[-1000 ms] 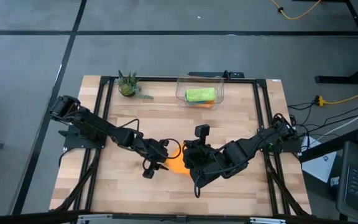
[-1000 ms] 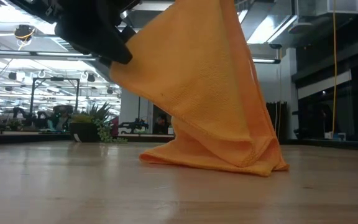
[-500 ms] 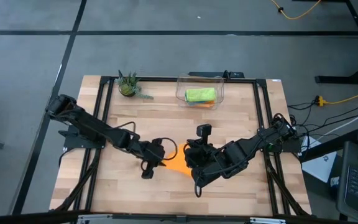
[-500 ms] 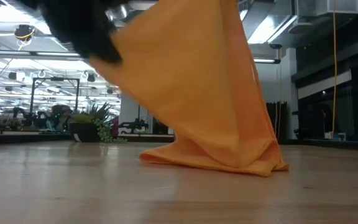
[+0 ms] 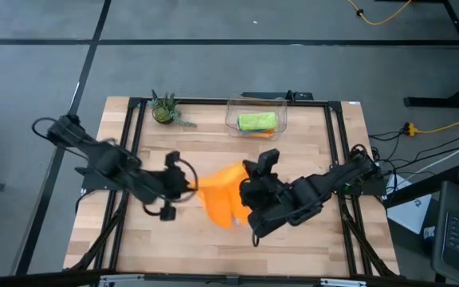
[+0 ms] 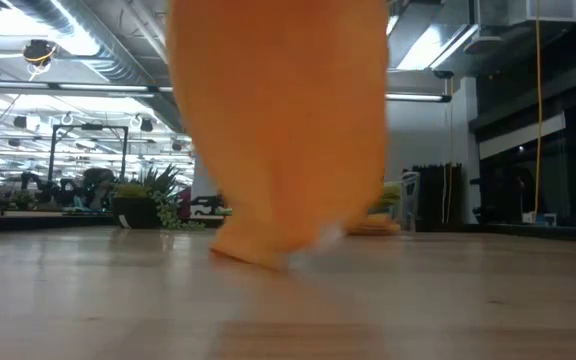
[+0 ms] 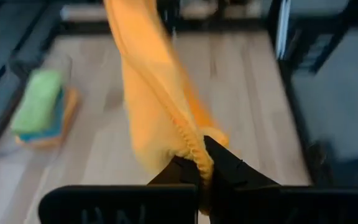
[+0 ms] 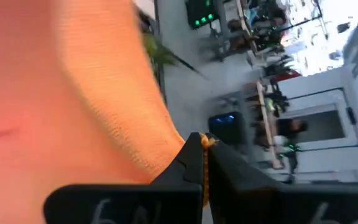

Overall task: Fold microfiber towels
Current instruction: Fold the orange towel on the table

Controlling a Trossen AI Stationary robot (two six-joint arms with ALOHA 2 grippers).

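An orange microfiber towel (image 5: pixel 223 195) hangs spread between my two grippers over the middle of the table. My left gripper (image 5: pixel 190 185) is shut on its left end and my right gripper (image 5: pixel 249 190) is shut on its right end. In the low view the towel (image 6: pixel 278 130) fills the middle as a blurred sheet. Its lowest tip (image 6: pixel 258 258) comes down to about table height; whether it touches, I cannot tell. A lime green towel (image 5: pixel 257 121) lies folded on other folded cloths inside the clear bin (image 5: pixel 233 108). My left gripper pinches the towel's hemmed edge (image 7: pixel 193 149) between its two shut fingers, coming from the table's left and slanting down. The cloth runs away from the fingers as a bunched, gathered band. My right gripper pinches a corner of the towel (image 8: pixel 205 142) at its fingertips, only a small tip of cloth showing past them. The sheet (image 8: pixel 73 93) hangs away from the fingers, lifted above the table.
The clear bin stands at the far middle of the table, and a small potted plant (image 5: pixel 164 110) stands at the far left. A black frame (image 5: pixel 134 102) runs around the table's edges. Bare wood lies near the front edge (image 5: pixel 213 247).
My left gripper has gone up and toward the table's left edge, taking the towel's edge with it. The towel, which trailed in a heap on the table below my right gripper, has been lifted and now hangs spread between both grippers.
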